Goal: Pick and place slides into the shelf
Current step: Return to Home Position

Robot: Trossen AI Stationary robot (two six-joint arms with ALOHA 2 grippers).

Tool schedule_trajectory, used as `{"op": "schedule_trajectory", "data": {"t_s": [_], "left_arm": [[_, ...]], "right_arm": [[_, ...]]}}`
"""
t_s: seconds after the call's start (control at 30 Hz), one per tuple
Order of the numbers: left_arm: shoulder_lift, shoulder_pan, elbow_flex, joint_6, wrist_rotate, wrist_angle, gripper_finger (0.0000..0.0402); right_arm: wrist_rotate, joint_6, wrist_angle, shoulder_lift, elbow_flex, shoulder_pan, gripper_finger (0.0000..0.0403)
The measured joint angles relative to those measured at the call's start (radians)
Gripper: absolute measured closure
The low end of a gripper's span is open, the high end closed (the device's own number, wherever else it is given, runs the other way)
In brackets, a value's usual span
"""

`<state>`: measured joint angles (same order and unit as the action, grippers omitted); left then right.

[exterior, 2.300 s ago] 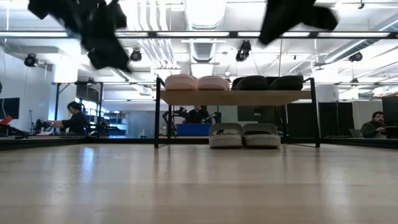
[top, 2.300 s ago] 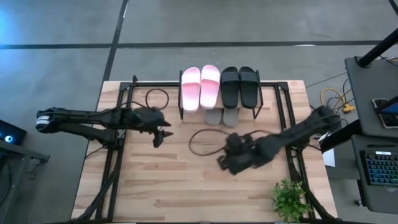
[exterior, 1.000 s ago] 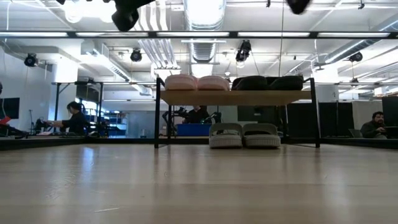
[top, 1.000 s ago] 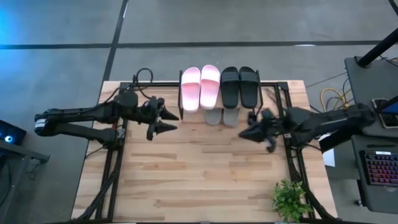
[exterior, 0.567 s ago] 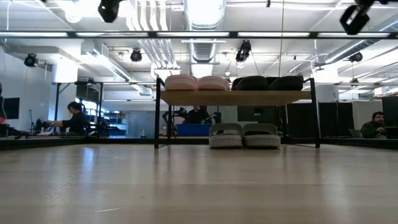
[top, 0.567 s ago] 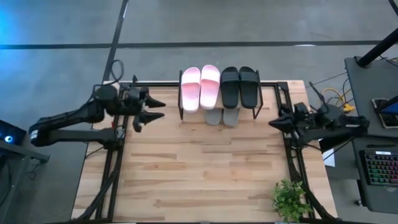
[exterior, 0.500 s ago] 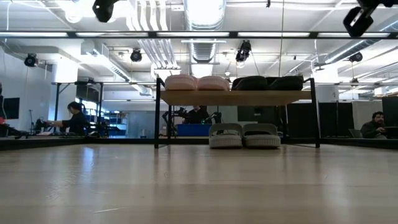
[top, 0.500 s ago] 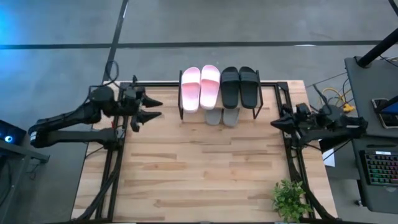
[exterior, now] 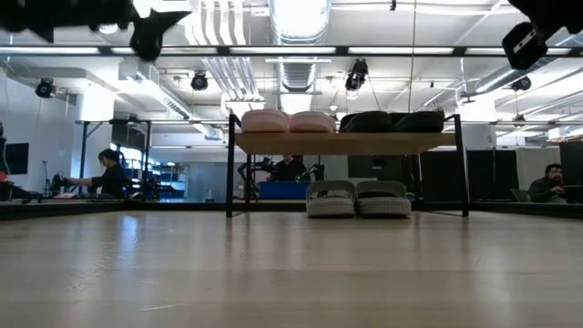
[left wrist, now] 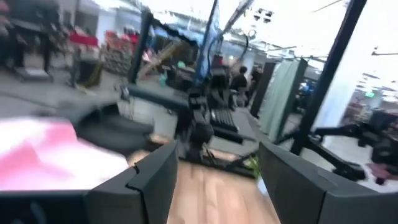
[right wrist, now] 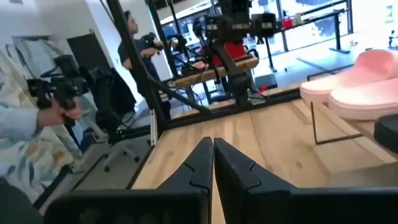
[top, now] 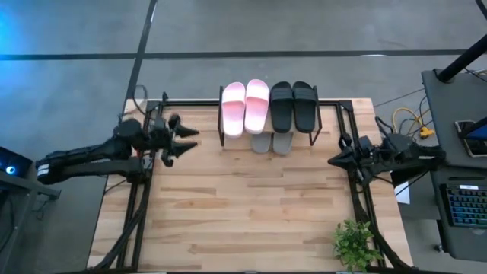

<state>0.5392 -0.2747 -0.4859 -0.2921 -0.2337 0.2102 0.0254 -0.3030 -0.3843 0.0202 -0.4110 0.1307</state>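
**Shelf status.** The shelf [exterior: 346,143] stands at the far middle of the table [top: 251,221]. All six slides are at the shelf.

- The pink pair [top: 245,106] lies on the left half of the shelf's top board.
- The black pair [top: 293,105] lies on the right half. Each pair sits side by side, and the two pairs run parallel.
- The grey-green pair [exterior: 357,198] rests on the tabletop under the board, between the shelf's legs and roughly centred.

These four slides fill the top board from end to end. The space beneath it is therefore the only room left at the shelf for a third pair.

**Left gripper.** The left gripper [top: 190,139] hangs above the table to the left of the shelf, near its left legs. Its fingers are partly open and hold nothing.

**Right gripper.** The right gripper [top: 332,160] hangs to the right of the shelf, well apart from its right legs, over the table's side frame. Its fingers are pressed together with nothing between them.

**Assessment.** No slide lies on the open tabletop in front of the shelf, so placing appears complete. Both grippers sit higher than the shelf's board and off to either side of it. This keeps them clear of the loaded pairs and leaves the front of the shelf unobstructed. The step in hand appears to be parking the arms, with no further grasp called for.
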Motion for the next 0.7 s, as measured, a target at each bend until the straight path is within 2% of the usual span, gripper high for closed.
{"op": "schedule_trajectory", "data": {"t_s": [0.13,0.23,0.4,0.57,0.63,0.7], "left_arm": [[-0.041,0.000,0.161,-0.044,-0.021,0.100,0.0194],[-0.096,-0.003,0.249,-0.051,-0.021,0.113,0.0194],[-0.303,-0.021,0.367,-0.064,-0.020,0.080,0.0194],[-0.515,-0.038,0.470,-0.101,-0.017,-0.004,0.0194],[-0.537,-0.042,0.476,-0.102,-0.018,-0.003,0.0194],[-0.492,-0.046,0.473,-0.094,-0.003,-0.025,0.0194]], "right_arm": [[0.000,-0.007,0.040,-0.020,0.046,0.000,0.0394],[0.000,-0.013,0.045,-0.019,0.058,0.000,0.0394],[-0.019,-0.004,0.046,-0.020,0.073,0.000,0.0394],[-0.155,0.018,0.088,-0.020,0.094,0.000,0.0394],[-0.169,0.026,0.155,-0.020,0.112,0.000,0.0394],[-0.148,0.041,0.239,-0.020,0.139,0.000,0.0394]]}}
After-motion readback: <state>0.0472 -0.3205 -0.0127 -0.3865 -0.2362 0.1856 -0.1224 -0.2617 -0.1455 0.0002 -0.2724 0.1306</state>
